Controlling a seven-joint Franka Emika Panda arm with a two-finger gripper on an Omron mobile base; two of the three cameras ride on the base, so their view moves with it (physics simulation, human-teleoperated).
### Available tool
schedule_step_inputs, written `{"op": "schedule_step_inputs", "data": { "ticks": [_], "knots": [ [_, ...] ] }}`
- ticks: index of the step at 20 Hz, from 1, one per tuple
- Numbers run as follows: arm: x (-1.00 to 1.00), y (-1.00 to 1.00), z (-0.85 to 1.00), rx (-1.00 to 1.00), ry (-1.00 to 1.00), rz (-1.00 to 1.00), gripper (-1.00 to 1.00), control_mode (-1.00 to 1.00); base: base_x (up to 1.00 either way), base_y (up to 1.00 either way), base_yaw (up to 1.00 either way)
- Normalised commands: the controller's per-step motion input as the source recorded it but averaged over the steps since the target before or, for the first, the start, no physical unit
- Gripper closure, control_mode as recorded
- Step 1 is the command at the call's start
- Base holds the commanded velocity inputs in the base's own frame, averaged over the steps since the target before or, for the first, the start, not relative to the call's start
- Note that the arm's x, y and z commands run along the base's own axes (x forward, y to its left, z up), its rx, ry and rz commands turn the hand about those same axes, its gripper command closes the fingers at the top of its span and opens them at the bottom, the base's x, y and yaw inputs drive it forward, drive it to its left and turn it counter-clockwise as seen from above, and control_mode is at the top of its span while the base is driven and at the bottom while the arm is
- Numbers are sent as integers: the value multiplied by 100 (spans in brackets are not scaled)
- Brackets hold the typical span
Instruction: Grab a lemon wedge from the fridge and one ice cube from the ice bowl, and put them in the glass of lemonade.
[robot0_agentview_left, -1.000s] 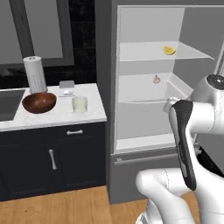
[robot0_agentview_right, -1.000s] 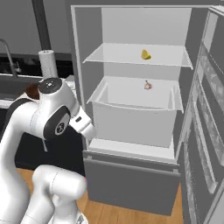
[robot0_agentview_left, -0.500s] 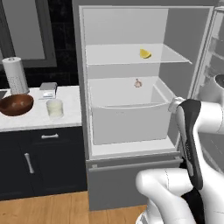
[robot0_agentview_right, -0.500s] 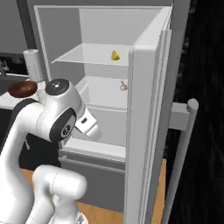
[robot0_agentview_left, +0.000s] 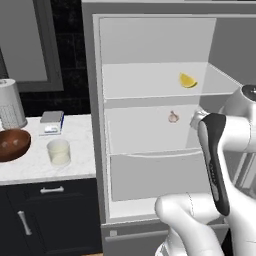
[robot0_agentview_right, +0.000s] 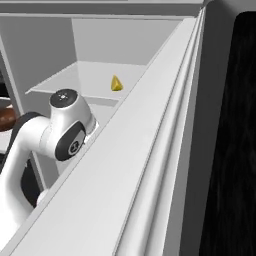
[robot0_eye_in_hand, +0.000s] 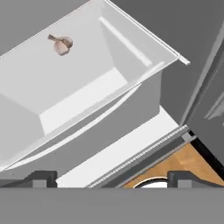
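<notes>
Smooth white fridge (robot0_agentview_left: 150, 80) shelf bears yellow lemon wedge (robot0_agentview_left: 187, 80).

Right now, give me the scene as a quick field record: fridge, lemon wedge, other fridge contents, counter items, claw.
fridge: door open, interior lit
lemon wedge: on upper shelf, right side
garlic bulb: below the wedge's shelf, on the shelf above the white drawer
glass of lemonade: on counter, left of fridge
ice bowl: left of the glass
paper-towel roll: behind the bowl
claw: fingers apart, empty, pointing at the drawer front
</notes>
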Motion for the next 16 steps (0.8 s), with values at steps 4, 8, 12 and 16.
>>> {"op": "schedule_step_inputs", "data": {
  "ticks": [4,8,12,16],
  "knots": [
    [17,1,96,-10,-29,16,-100,-100,0,0,0],
    [6,0,97,-16,-28,19,-100,-100,0,0,0],
    [34,0,71,-16,-5,16,-100,-100,0,0,0],
    [71,0,39,-16,5,12,-100,-100,0,0,0]
  ]
}}
